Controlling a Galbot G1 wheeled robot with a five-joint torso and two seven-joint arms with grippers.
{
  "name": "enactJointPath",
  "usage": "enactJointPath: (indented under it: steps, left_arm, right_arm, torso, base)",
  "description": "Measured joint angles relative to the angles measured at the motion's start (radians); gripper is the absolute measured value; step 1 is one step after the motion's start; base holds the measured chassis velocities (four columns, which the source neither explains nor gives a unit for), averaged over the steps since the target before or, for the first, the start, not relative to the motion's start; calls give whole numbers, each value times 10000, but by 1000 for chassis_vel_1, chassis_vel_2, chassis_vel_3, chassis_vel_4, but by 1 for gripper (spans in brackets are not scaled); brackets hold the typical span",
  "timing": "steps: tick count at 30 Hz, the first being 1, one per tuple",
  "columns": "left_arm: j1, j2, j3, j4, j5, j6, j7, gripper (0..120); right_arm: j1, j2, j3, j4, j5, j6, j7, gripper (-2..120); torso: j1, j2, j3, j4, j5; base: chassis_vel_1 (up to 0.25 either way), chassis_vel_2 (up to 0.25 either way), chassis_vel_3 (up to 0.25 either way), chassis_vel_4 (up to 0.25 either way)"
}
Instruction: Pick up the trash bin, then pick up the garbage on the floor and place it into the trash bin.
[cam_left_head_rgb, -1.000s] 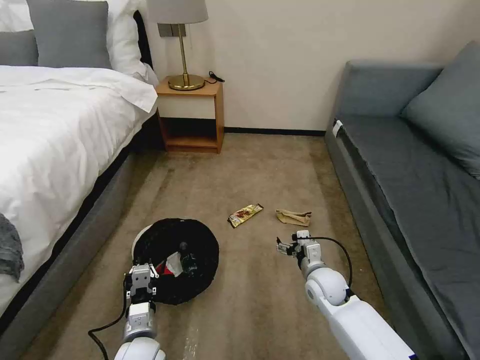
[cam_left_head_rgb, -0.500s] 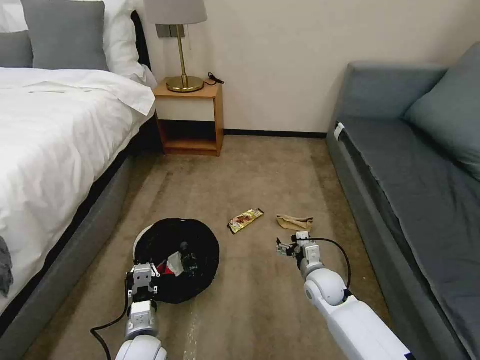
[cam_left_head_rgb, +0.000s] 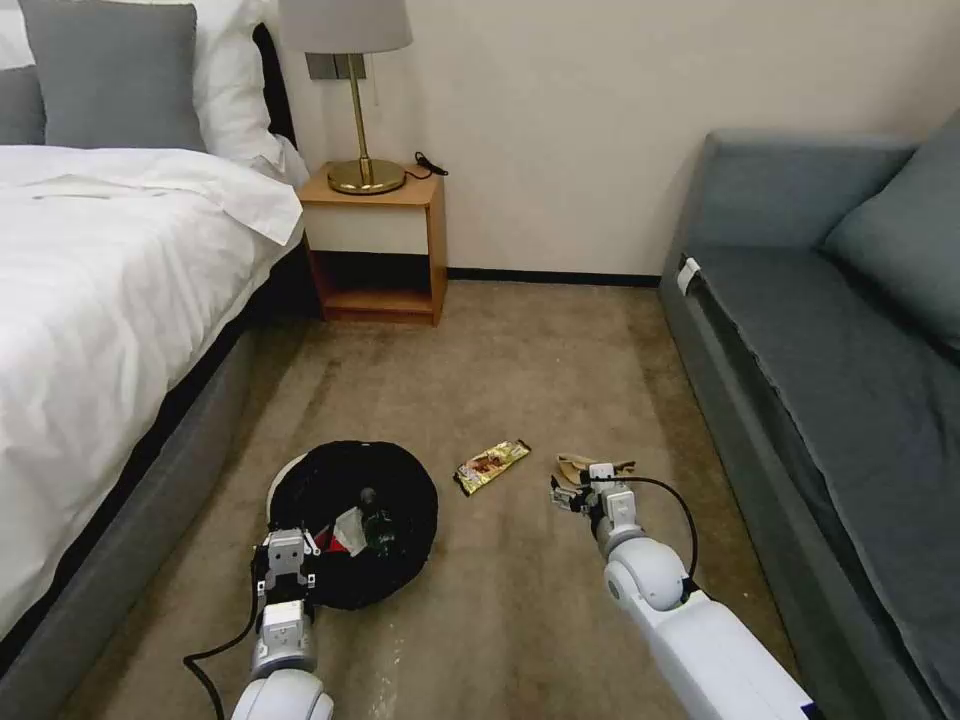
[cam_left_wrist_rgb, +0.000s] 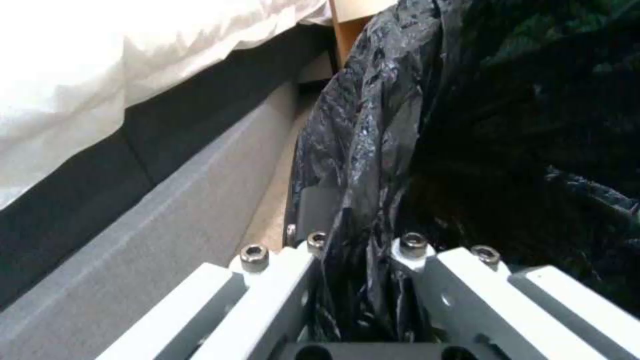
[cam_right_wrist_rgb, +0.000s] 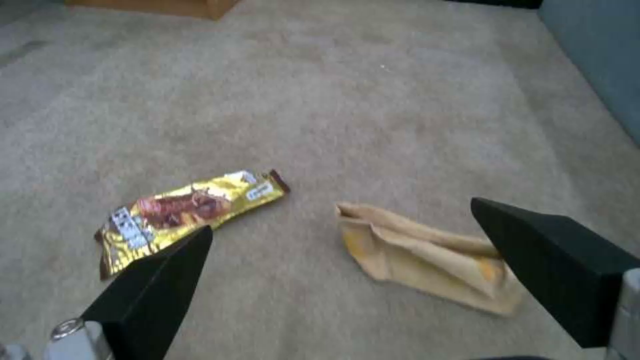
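The trash bin is held at its near rim by the left gripper; in the left wrist view the jaws are seen closed onto the black liner bag folded over that rim. A red-and-white cup and a bottle are seen inside the bin. The bin is positioned at the near left of the carpet, beside the bed frame.

The right gripper is spread wide and holds nothing. The crumpled brown paper bag is located just ahead of it, between the two fingertips and slightly toward the sofa. Its long axis is laid across the gripper opening. The snack wrapper is located farther toward the bin. The right arm is judged the nearer one for both pieces.
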Motion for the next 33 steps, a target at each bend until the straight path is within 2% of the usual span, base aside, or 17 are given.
enactJointPath:
  steps: [33]
  left_arm:
    - [240, -26, 16, -205, 82, -122, 7, 1]
  right_arm:
    - [-495, 21, 139, 241, -810, 348, -138, 100]
  torso:
    - [0, 0, 0, 0, -1]
  base:
    - [-116, 118, 119, -113]
